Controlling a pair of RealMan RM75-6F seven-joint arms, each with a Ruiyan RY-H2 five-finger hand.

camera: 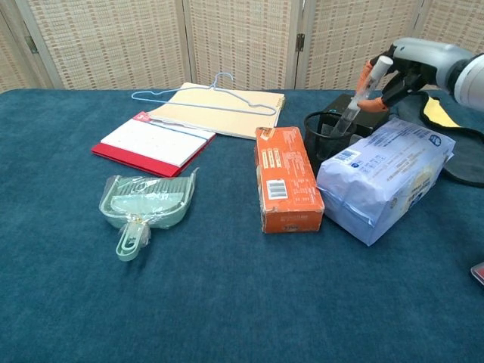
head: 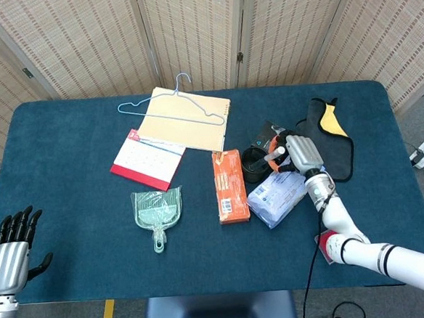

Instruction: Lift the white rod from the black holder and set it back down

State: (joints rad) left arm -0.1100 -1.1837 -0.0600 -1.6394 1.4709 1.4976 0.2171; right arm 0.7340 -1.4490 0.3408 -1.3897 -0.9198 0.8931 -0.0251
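Note:
The black mesh holder stands right of centre, between the orange box and the pale packet. The white rod slants up to the right, with its lower end still inside the holder. My right hand pinches the rod near its upper end, above and to the right of the holder. My left hand hangs off the table's near left corner, fingers spread, holding nothing; the chest view does not show it.
An orange box lies left of the holder and a pale blue packet right of it. Behind are a small black box and a black-and-yellow pouch. A green dustpan, red-edged calendar and folder with a wire hanger lie to the left.

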